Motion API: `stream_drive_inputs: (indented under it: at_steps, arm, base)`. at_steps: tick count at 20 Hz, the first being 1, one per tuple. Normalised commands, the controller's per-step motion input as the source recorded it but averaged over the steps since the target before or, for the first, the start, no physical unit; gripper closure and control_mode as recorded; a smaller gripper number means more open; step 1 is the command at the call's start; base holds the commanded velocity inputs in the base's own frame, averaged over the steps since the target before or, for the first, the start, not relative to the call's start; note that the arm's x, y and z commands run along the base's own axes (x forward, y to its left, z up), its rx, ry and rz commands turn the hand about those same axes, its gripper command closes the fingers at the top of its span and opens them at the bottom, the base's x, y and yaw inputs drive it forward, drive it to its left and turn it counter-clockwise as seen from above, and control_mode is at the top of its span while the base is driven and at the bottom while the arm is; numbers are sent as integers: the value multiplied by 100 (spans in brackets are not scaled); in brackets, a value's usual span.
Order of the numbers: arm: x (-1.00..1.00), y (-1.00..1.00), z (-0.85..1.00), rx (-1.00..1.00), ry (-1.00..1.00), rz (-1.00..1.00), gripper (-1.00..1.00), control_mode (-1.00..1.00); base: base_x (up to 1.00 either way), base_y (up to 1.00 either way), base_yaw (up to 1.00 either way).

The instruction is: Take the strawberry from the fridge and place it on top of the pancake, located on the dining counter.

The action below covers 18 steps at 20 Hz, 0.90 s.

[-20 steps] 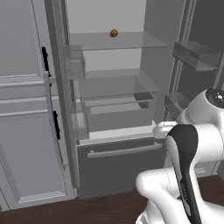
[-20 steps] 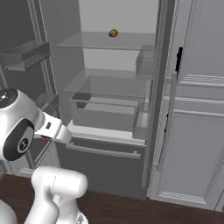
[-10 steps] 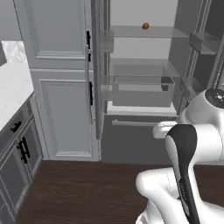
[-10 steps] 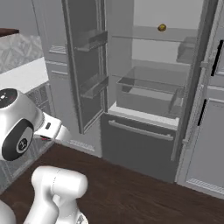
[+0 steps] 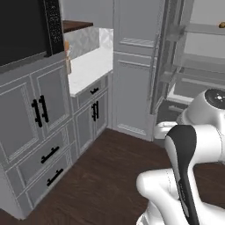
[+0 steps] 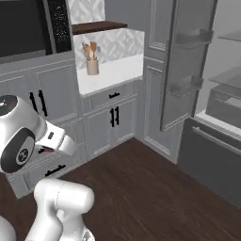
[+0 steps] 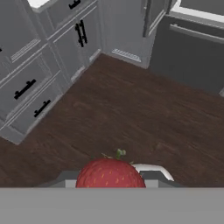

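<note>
hand view: one strawberry (image 7: 110, 173) in the claw (image 7: 114, 178) over dark floor (image 7: 131, 113)

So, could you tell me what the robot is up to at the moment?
The robot is carrying the strawberry: in the hand view it sits right at the gripper, above the dark wood floor. The fridge stands open to the right, with its door swung out beside the grey cabinets. The base faces the corner where the wall counter holds a utensil jar. The strawberry is out of the fridge but not yet delivered.
</note>
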Motion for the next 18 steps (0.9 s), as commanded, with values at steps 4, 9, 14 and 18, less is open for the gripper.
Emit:
stream_drive_inputs:
  at_steps: [4, 9, 14, 18]
  arm:
    - [0, 0, 0, 0, 0, 0, 100, 100]
    - [0, 0, 0, 0, 0, 0, 100, 100]
    - [0, 0, 0, 0, 0, 0, 100, 100]
    - [0, 0, 0, 0, 0, 0, 100, 100]
  base:
    - [-91, 14, 74]
    - [-73, 43, 78]
    - [-48, 73, 78]
    - [-20, 79, 73]
